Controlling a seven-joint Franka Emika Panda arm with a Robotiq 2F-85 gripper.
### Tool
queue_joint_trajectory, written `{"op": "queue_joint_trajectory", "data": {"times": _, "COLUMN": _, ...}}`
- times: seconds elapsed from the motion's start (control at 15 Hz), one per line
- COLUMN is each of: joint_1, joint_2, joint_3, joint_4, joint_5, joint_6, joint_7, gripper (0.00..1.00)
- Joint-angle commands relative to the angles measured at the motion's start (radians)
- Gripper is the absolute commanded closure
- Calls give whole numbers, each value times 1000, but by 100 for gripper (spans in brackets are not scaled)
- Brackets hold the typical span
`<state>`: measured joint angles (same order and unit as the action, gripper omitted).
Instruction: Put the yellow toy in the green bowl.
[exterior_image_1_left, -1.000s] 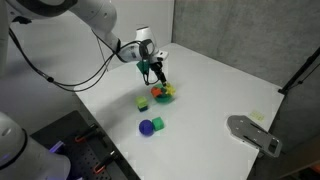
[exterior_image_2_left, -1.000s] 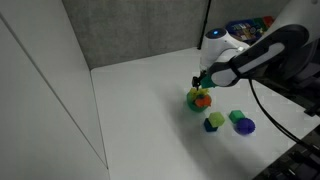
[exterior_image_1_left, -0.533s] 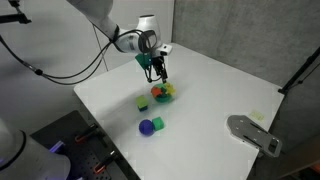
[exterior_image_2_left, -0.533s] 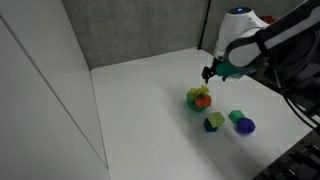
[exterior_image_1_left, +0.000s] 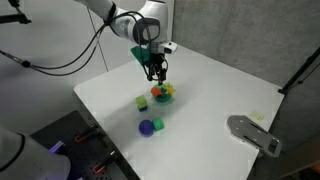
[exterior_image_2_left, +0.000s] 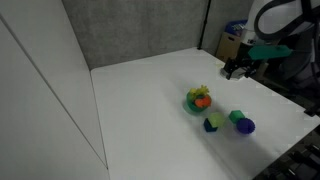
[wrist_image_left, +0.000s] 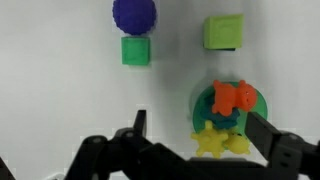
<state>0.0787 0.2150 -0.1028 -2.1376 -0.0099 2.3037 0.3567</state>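
Observation:
The green bowl (wrist_image_left: 258, 105) holds an orange toy (wrist_image_left: 232, 96) and a teal piece. The yellow toy (wrist_image_left: 238, 143), small and roundish, lies at the bowl's near edge next to a yellow star-shaped toy (wrist_image_left: 209, 139). I cannot tell whether it rests fully inside. The bowl also shows in both exterior views (exterior_image_1_left: 163, 97) (exterior_image_2_left: 192, 104). My gripper (wrist_image_left: 200, 135) is open and empty. It hangs above the table and clear of the bowl in both exterior views (exterior_image_1_left: 155, 70) (exterior_image_2_left: 237, 69).
A blue ball (wrist_image_left: 133, 14), a green cube (wrist_image_left: 136, 50) and a dark blue cube with a yellow-green cube (wrist_image_left: 224, 31) on top lie on the white table beside the bowl. A grey metal object (exterior_image_1_left: 255, 133) sits near the table's edge.
The gripper has risen and drawn back from the bowl. The toys and the bowl stay in place.

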Motion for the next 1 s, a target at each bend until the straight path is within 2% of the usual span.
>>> {"op": "queue_joint_trajectory", "data": {"times": 0.0, "joint_1": -44, "joint_2": -139, "joint_3": 22, "joint_4": -55, "joint_5": 31, "joint_6": -165, "joint_7": -62, "gripper": 0}}
{"op": "queue_joint_trajectory", "data": {"times": 0.2, "joint_1": -55, "joint_2": -223, "joint_3": 25, "joint_4": -59, "joint_5": 9, "joint_6": -316, "joint_7": -44, "gripper": 0}}
{"op": "queue_joint_trajectory", "data": {"times": 0.4, "joint_1": -61, "joint_2": -307, "joint_3": 36, "joint_4": -80, "joint_5": -12, "joint_6": -390, "joint_7": -26, "gripper": 0}}
{"op": "queue_joint_trajectory", "data": {"times": 0.67, "joint_1": -64, "joint_2": -440, "joint_3": 63, "joint_4": -168, "joint_5": -66, "joint_6": -321, "joint_7": -95, "gripper": 0}}
{"op": "queue_joint_trajectory", "data": {"times": 0.93, "joint_1": -67, "joint_2": -518, "joint_3": 81, "joint_4": -228, "joint_5": -68, "joint_6": -272, "joint_7": -137, "gripper": 0}}
